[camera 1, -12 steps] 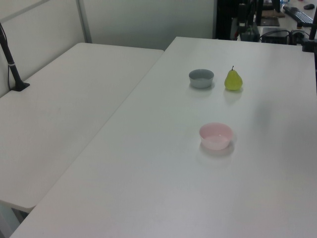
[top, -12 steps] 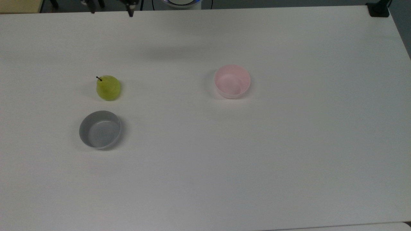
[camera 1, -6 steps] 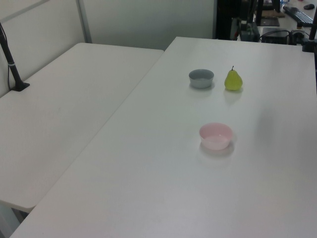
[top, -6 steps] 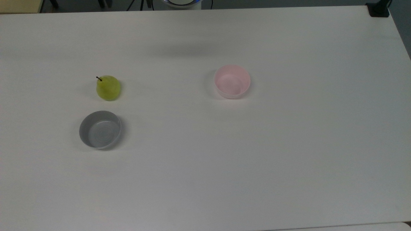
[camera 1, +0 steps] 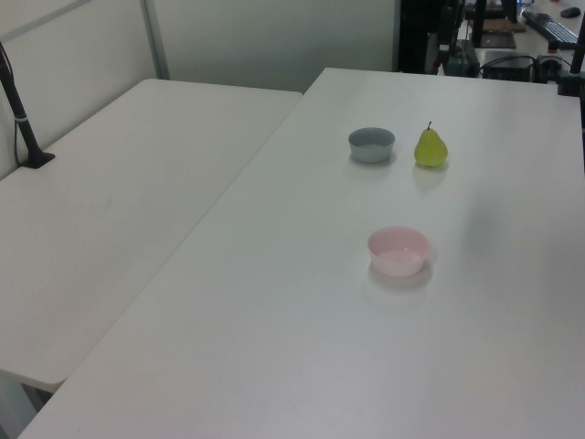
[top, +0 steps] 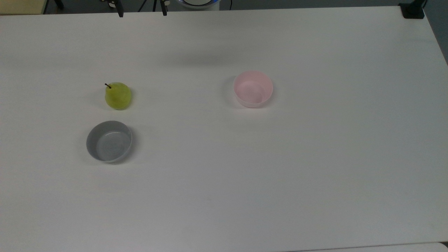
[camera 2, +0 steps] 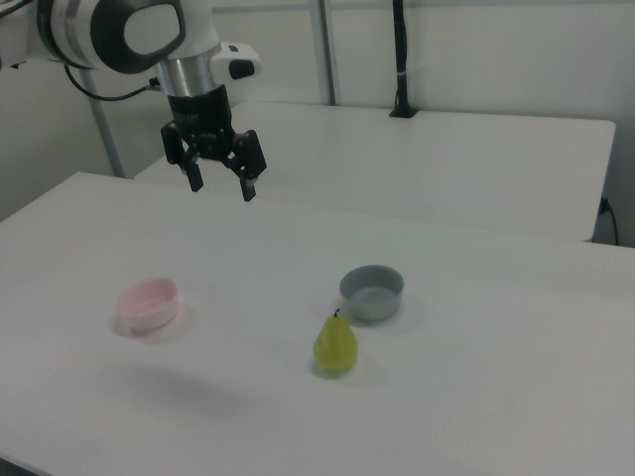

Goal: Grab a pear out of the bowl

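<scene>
Nearby, grey bowl (camera 2: 372,292) flanks pear (camera 2: 335,345); end effector (camera 2: 220,184) spread, high above.

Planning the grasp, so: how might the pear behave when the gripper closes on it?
The pear stands upright on the table, narrow toward the stem, so it may tip if nudged off-centre. Its rounded, smooth-looking skin could slip between the fingers. It probably rolls once toppled.

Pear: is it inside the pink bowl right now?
No, the pear stands on the table, apart from the empty pink bowl.
</scene>
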### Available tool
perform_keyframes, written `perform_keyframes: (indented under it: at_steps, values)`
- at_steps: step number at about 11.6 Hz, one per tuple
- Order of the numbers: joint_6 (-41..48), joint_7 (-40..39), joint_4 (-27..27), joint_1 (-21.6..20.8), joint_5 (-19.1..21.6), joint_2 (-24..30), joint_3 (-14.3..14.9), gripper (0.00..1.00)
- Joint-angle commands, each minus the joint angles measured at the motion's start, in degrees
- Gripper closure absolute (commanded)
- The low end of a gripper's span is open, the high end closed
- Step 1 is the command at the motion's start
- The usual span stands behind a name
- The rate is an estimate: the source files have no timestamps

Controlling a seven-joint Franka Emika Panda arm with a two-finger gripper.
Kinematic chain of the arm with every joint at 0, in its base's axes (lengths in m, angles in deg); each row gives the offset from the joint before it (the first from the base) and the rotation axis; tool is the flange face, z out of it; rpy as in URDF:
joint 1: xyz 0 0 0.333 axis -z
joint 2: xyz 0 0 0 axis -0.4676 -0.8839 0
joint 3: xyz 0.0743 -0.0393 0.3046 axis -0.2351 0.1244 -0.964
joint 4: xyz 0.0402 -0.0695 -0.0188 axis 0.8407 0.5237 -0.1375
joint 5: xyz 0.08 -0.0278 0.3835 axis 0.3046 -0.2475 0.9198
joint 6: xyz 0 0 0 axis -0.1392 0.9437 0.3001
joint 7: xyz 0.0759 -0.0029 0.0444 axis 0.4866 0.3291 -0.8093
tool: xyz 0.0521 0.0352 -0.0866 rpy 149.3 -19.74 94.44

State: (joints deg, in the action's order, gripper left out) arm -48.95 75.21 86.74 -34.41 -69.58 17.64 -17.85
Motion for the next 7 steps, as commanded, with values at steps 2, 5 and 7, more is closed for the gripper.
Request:
perform_keyframes:
  at_steps: [2, 5, 7]
  values:
    - [-1.1, -1.1, 0.9, 5.0, -0.1, 0.3, -5.5, 0.0]
    - [-1.1, -0.8, 0.9, 4.9, -0.2, 0.4, -5.5, 0.0]
    - [-1.0, -0.6, 0.9, 4.6, -0.3, 0.4, -5.5, 0.0]
